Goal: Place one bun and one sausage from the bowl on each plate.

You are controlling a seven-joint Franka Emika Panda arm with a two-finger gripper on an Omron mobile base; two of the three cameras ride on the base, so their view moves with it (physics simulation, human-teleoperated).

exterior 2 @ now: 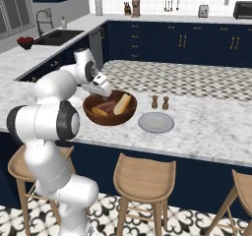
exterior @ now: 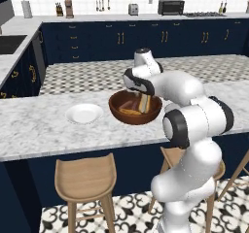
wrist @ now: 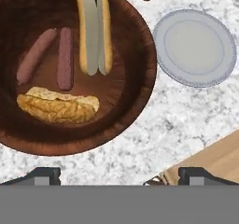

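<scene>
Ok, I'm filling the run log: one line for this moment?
pincer: open, above bowl | bowl: two buns, two sausages | white plate: bare | grey plate: bare

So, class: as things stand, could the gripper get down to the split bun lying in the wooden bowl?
Probably yes. The gripper hangs open above the bowl, and the split bun lies uncovered on top, with a small gap to the nearest sausage. Nothing stands between the fingers and the bun.
</scene>
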